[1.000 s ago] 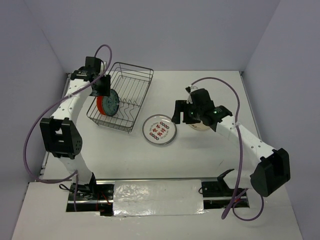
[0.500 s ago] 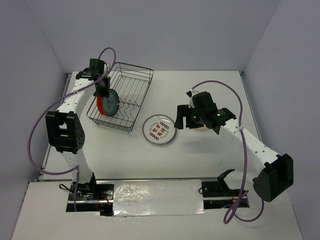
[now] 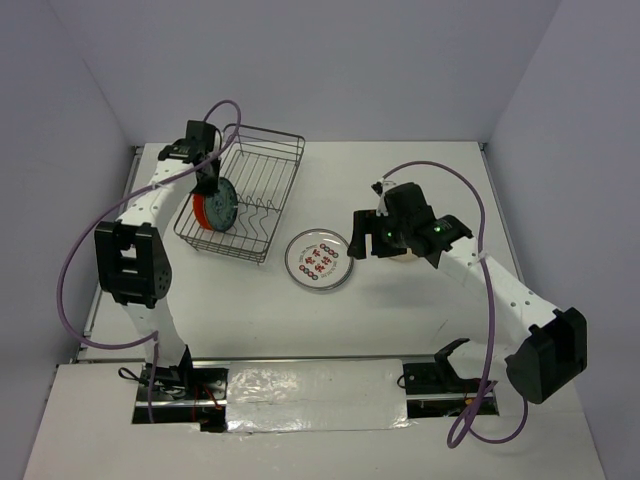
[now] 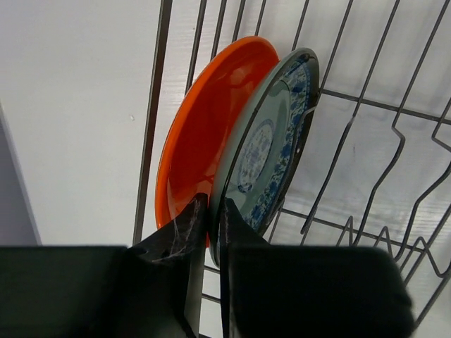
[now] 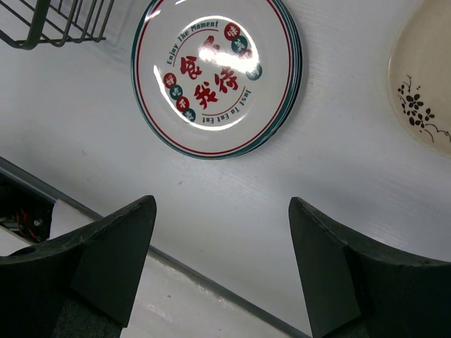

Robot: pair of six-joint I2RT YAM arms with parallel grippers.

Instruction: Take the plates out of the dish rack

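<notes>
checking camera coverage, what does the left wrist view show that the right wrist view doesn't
Left wrist only: the orange plate and teal plate standing on edge side by side in the dish rack, with the left tool apparently closed on the teal plate's rim. Right wrist only: the red-lettered plate and part of the cream plate lying flat, and the right tool open and empty. Both: some dish rack wire and the white table.

Tbl (image 3: 420, 320): rack (image 3: 270, 133), red-print plate (image 3: 319, 259), cream plate (image 5: 423, 84)
</notes>
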